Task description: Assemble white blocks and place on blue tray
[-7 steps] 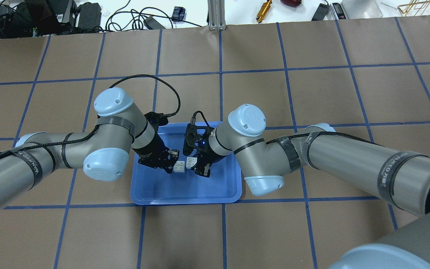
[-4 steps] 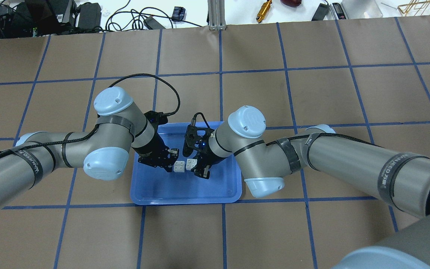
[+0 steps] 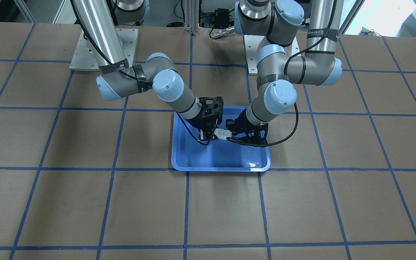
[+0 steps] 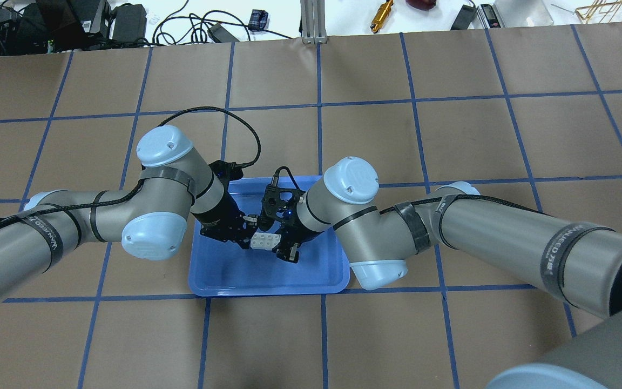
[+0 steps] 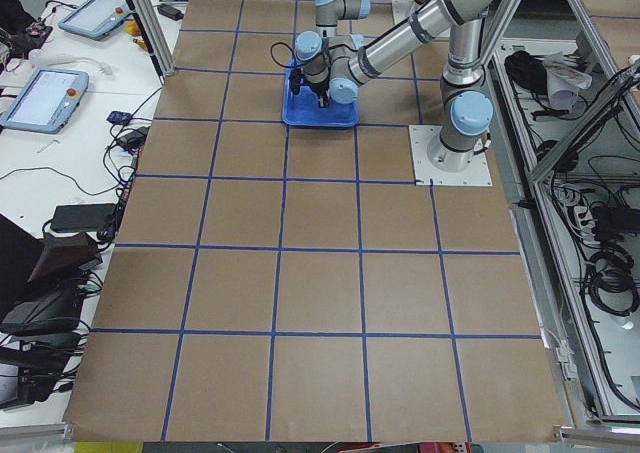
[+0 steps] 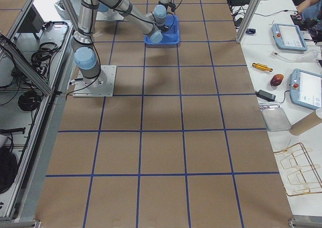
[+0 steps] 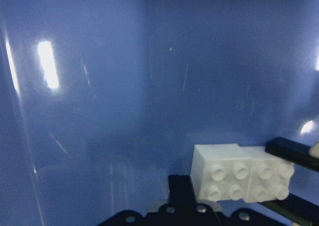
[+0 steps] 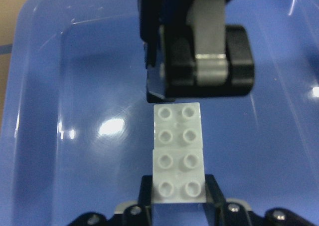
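The two white blocks [image 4: 265,241] sit end to end as one short bar, resting on the floor of the blue tray [image 4: 268,290]. My left gripper [image 4: 250,234] is shut beside the bar's left end. My right gripper [image 4: 281,243] is shut on its right half. In the front-facing view the bar [image 3: 222,134] lies between the right gripper [image 3: 207,137] and the left gripper [image 3: 235,136] in the tray [image 3: 222,167]. The right wrist view shows the studded bar [image 8: 178,146] with the near block between my fingers [image 8: 213,188]. The left wrist view shows the bar [image 7: 241,178] on the tray floor [image 7: 124,86].
The tray stands on a brown table with a blue tape grid [image 4: 451,135]. Cables, chargers and tools [image 4: 127,21] lie beyond the far edge. Both arms' elbows [image 4: 154,237] [image 4: 378,270] hang beside the tray.
The right gripper has moved left toward the left gripper. The gap between the two white blocks has closed and they now form one bar.
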